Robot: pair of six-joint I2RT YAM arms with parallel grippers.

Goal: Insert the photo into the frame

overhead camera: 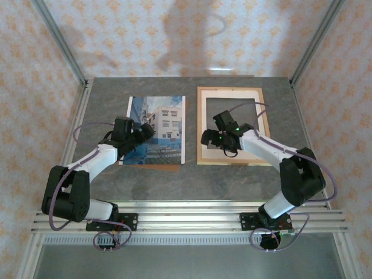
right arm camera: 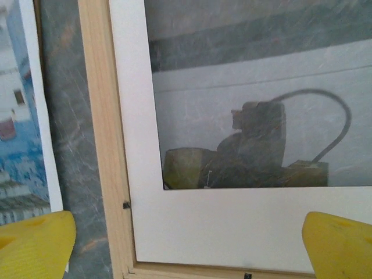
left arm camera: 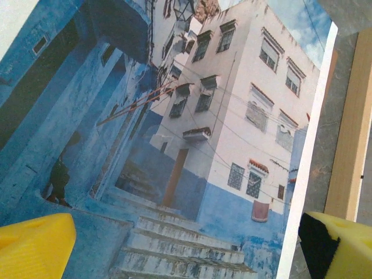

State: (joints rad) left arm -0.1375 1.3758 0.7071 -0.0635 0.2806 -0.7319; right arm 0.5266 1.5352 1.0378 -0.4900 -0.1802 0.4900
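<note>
**Photo still outside its frame:** The left gripper point(left arm camera: 186, 250) hangs over the photo point(overhead camera: 168, 125) with its yellow pads spread wide and empty. The photo, a print of a white building above blue steps, lies face up on the left half of the table point(overhead camera: 192, 183). A narrow strip of bare tabletop separates it from the frame point(overhead camera: 231, 90), a light wooden rectangle lying flat to its right with a pale mat point(right arm camera: 232, 226) inside. What looks like glazing in the mat's window mirrors the arm above. Over the frame's near left corner, the right gripper point(right arm camera: 186, 250) is likewise wide and holds nothing. The job appears barely begun, with the print ungrasped and outside the frame. Cream wallpaper point(overhead camera: 35, 87) with orange motifs walls in the grey, stone-patterned table, and aluminium rails point(overhead camera: 192, 212) carry the arm bases.
</note>
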